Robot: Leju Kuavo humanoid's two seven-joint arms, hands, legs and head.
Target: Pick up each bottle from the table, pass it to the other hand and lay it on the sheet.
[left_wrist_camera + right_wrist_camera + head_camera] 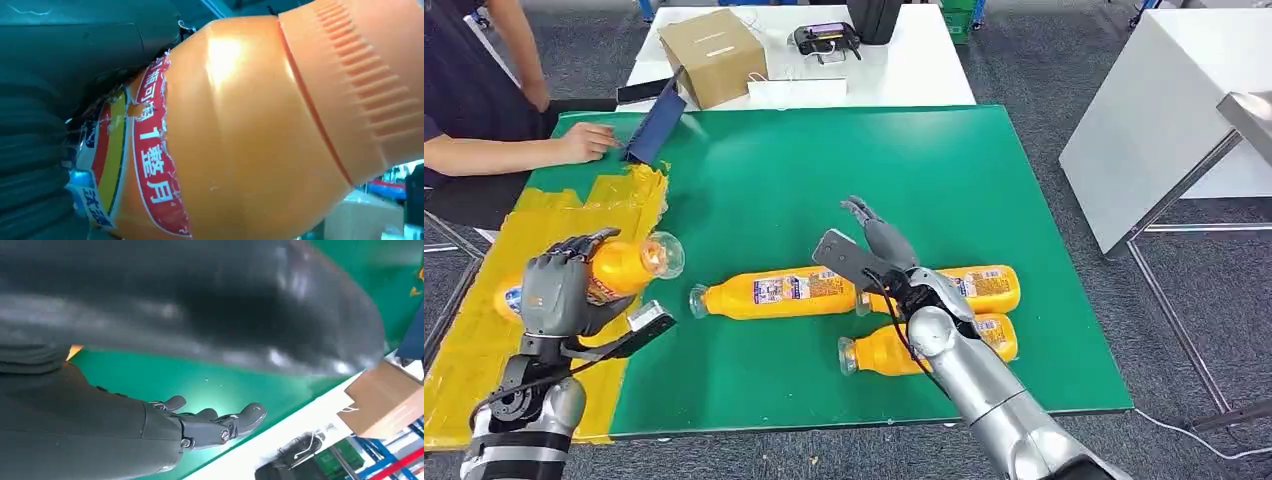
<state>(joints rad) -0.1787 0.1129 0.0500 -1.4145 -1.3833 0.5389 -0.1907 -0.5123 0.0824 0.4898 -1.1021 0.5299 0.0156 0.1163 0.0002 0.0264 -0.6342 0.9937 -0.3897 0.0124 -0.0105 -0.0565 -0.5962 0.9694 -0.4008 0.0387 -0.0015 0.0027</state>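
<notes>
Four orange bottles with printed labels; clear caps.

Held bottle [624, 268]: gripped by the left robot hand [559, 290] above the yellow sheet [484, 340], roughly horizontal, clear cap toward the table centre. Left wrist view shows a red-and-white label, torn at its edge.

Bottle 2 [774, 293]: lying on its side on the green table [824, 170], just right of the sheet.

Bottle 3 [984, 287] and bottle 4 [879, 353]: lying side by side on the table, partly hidden by the right arm.
</notes>
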